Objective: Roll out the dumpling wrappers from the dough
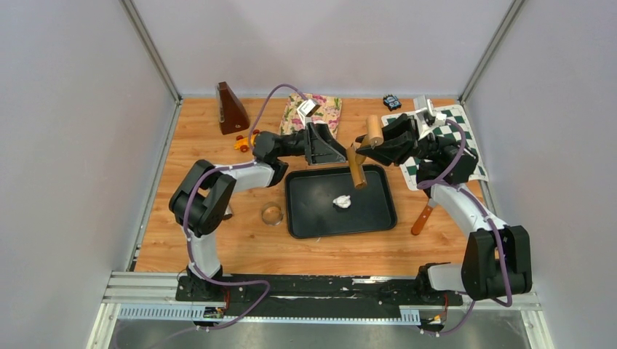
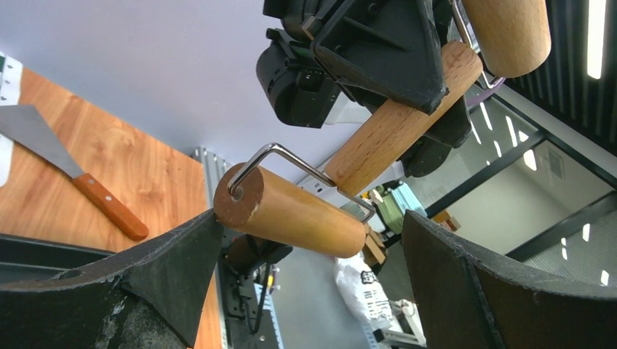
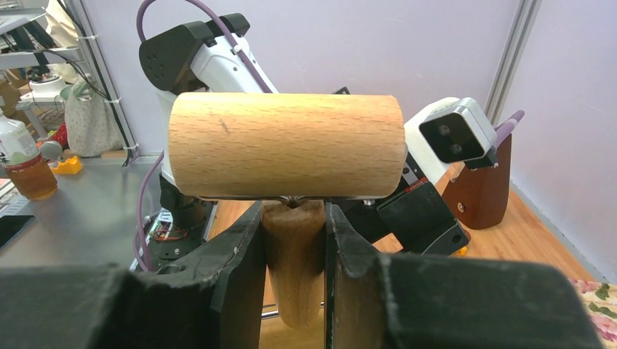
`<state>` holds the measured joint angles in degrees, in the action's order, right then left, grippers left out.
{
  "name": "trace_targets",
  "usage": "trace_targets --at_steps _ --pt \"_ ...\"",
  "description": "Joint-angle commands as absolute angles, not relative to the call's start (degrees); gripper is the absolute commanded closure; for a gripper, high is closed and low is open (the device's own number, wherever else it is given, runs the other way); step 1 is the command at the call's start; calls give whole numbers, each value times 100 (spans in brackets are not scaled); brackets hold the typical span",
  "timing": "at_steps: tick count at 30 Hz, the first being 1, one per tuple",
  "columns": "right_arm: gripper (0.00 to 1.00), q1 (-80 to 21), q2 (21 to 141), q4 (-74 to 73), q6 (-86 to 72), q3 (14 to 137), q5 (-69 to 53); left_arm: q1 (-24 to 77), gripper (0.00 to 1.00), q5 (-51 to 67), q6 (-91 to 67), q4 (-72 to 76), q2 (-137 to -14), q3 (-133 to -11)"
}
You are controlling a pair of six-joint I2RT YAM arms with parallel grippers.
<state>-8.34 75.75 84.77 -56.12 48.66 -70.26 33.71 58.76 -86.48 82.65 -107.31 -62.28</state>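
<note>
- Clenched right claw (image 1: 363,150) gripping the middle handle of a pale wooden double-ended rolling pin (image 1: 356,171), held up in the air.
- In the right wrist view, black fingers (image 3: 233,276) pressed on either side of the darker handle, with one short wooden drum (image 3: 286,145) lying crosswise just above the fingertips.
- Released left claw (image 1: 336,153), jaws spread wide, facing the right claw.
- Other drum (image 2: 291,212) lying in the gap between the left claw's pads, close to one of them; cannot tell whether touching.
- Irregular white dough lump (image 1: 341,201) lying on a black rectangular tray (image 1: 313,207), below both claws and toward the arm bases, apart from both.
- Clear round ring cutter (image 1: 272,214) on the wooden table, left of the tray, below the left claw's arm.
</note>
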Motion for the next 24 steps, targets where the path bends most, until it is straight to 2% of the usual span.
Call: trace_targets --at_steps 1,8,10,15,24 --pt "100 -857 7597 9159 -5746 4966 -6630 3548 0 5782 -8889 8714 -10862 -6496" --pt "100 -865 7702 9184 -5697 4945 -6608 3652 2 5799 -9077 8724 -10945 -6641" --pt "100 -855 7727 9172 -5618 4876 -6609 3663 7 5805 -9132 8722 -10898 -6645" --pt "100 -724 7774 9171 -5508 4761 -6672 3666 29 5838 -9173 8734 -10658 -6577" --pt "93 -598 7712 9175 -5171 4455 -6968 3531 39 5860 -9226 8732 -10186 -6500"
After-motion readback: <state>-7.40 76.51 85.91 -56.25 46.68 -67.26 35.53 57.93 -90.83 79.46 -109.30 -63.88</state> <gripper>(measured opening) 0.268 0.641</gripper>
